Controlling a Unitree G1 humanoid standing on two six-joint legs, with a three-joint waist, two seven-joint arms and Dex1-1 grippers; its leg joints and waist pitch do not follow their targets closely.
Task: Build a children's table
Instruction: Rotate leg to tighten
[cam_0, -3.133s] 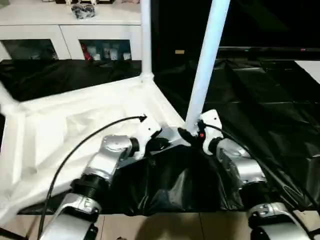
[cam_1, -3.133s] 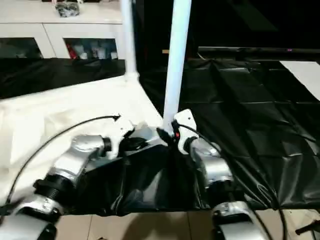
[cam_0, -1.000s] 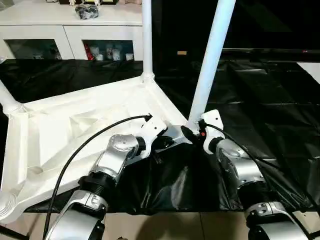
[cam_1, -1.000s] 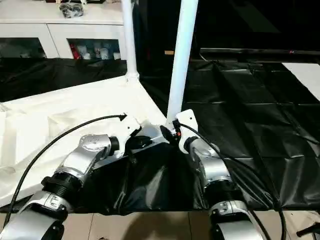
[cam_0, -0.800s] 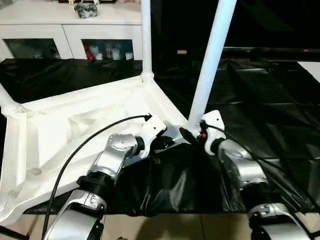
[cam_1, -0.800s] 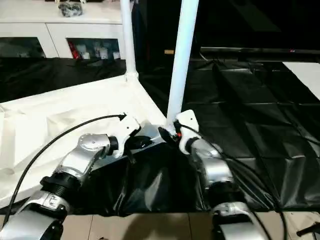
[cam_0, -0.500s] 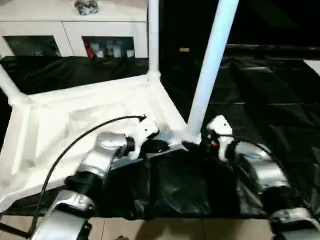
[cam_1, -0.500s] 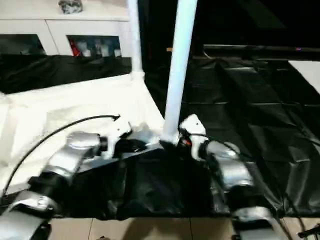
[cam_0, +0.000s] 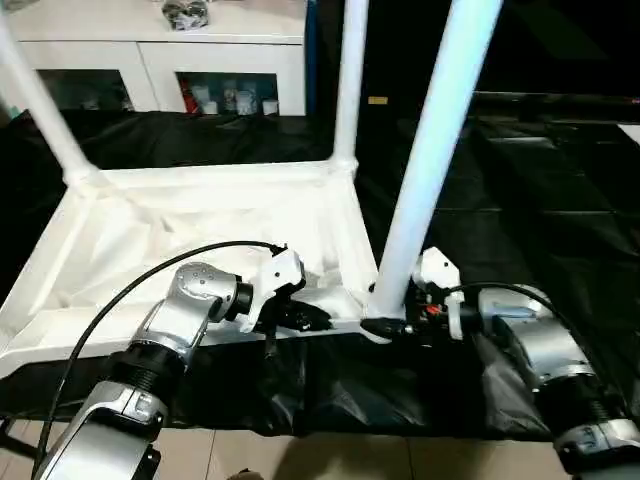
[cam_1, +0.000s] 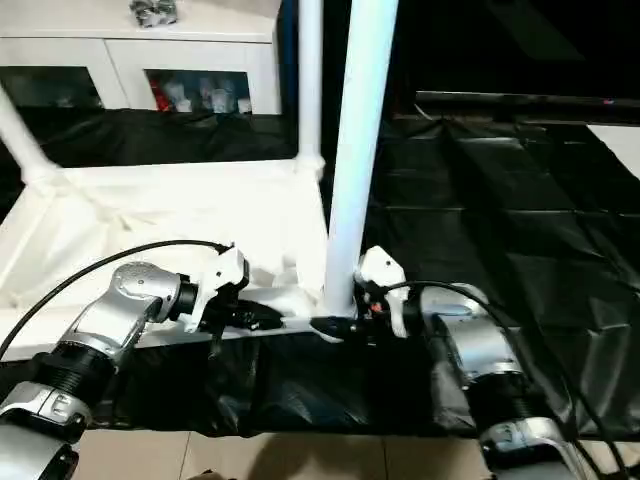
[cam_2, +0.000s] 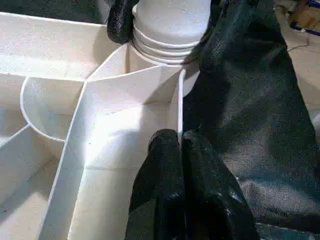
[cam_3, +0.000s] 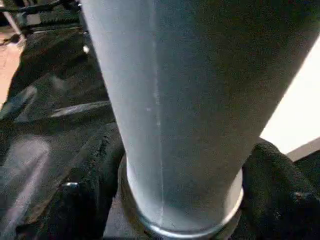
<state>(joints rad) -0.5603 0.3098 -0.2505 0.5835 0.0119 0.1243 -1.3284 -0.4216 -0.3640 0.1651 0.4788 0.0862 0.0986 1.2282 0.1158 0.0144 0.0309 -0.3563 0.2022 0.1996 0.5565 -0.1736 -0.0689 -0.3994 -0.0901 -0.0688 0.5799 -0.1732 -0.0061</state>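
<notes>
Pinching the stiff, light tabletop (cam_0: 190, 215) rim, left gripper (cam_2: 179, 145) steadies; right gripper (cam_0: 392, 322) clamps the slick leg (cam_0: 430, 160) low.

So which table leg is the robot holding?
The nearest, thickest-looking leg, at the tabletop's front right corner. The right hand grips its base; the other two legs stand untouched at the far corners.

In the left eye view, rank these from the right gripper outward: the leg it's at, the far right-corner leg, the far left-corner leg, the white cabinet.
1. Near leg, at the right gripper, rising from the tabletop's near right corner.
2. Far right-corner leg, straight behind.
3. Far left-corner leg, across the tabletop.
4. White cabinet, at the back.
</notes>
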